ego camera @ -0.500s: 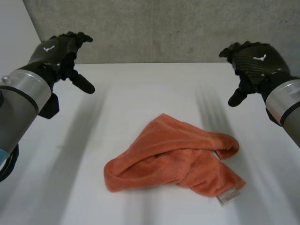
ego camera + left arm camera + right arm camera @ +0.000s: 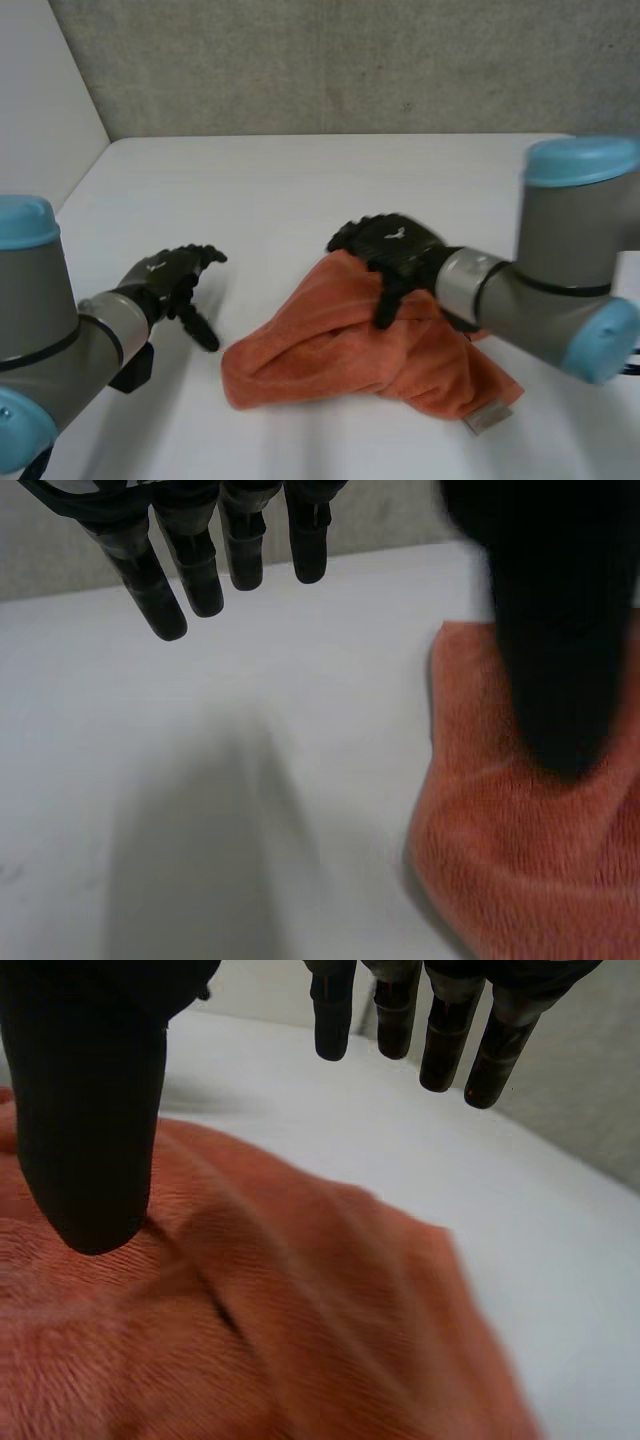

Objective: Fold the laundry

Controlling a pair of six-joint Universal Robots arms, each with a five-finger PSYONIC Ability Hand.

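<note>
Crumpled orange towel [image 2: 350,350] on the white table [image 2: 300,180], both hands open and holding nothing.
The towel lies in a bunched heap a little toward 5 o'clock from the middle of the table, with a small label [image 2: 487,417] at its 4 o'clock corner. The left hand [image 2: 172,280] hovers at 9 o'clock of the towel, near it but apart, with fingers straight and the thumb spread wide. The right hand [image 2: 395,248] is over the towel's 12 o'clock edge, fingers relaxed and apart above the cloth, thumb pointing down at it; whether the thumb touches, I cannot tell.
</note>
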